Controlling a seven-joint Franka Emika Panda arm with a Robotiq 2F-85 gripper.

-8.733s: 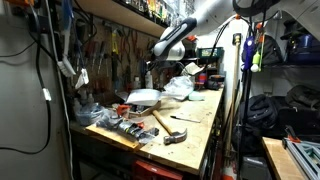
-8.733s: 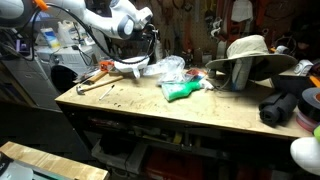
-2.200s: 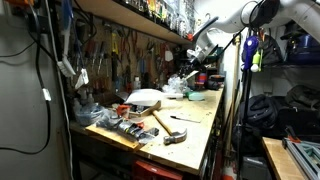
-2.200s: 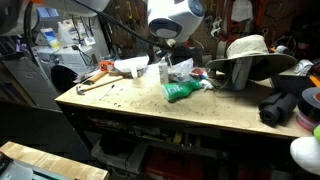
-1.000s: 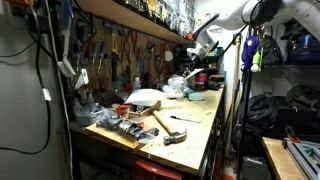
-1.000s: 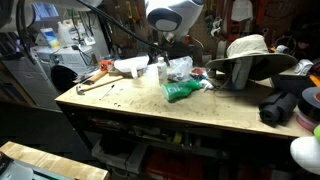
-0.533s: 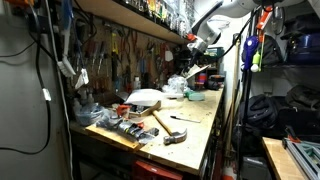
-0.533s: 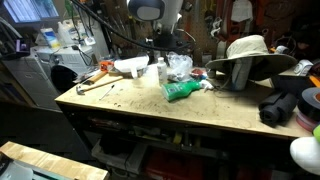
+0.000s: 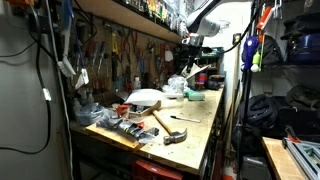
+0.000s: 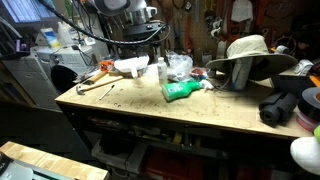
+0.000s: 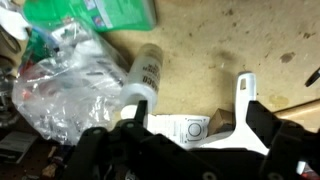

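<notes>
My gripper [image 11: 198,118] stands open with nothing between its fingers [image 11: 262,115]. It hangs well above the workbench in both exterior views [image 9: 190,45] [image 10: 149,37]. Below it in the wrist view lie a white printed sheet [image 11: 190,130], a small white-capped bottle [image 11: 143,78] standing upright, a crumpled clear plastic bag [image 11: 70,75] and a green spray bottle [image 11: 95,12]. In an exterior view the bottle [image 10: 163,70], the bag [image 10: 178,66] and the green spray bottle [image 10: 183,90] sit near the bench's back middle, beside a white bowl [image 10: 130,66].
A hammer [image 10: 95,82] lies at the bench end, near loose tools [image 9: 120,126]. A wide-brimmed hat [image 10: 250,55] and dark gear [image 10: 285,105] fill the far side. Tools hang on the wall [image 9: 115,55] under a shelf.
The arm has moved across above the bench, staying at about the same height. The gripper has opened wider and is empty.
</notes>
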